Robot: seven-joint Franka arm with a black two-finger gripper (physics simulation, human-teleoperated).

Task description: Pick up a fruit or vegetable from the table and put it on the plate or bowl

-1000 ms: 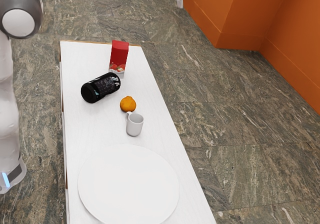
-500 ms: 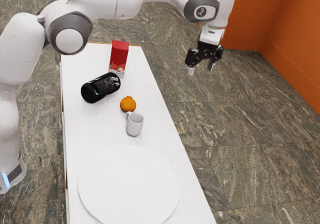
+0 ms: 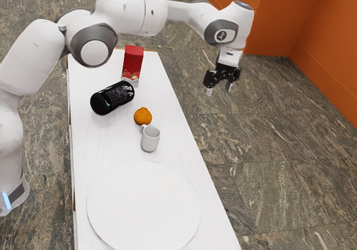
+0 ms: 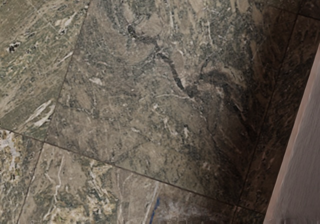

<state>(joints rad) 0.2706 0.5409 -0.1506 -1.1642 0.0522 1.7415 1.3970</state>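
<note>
Black two-finger gripper (image 3: 221, 82), spread and empty, now hangs lower and nearer the white table (image 3: 100, 144) than before: likely an approach toward the round orange fruit (image 3: 143, 116).

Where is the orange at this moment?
In the exterior view, the orange sits on the table between the lying black can and the white mug, nearer the mug.
</note>
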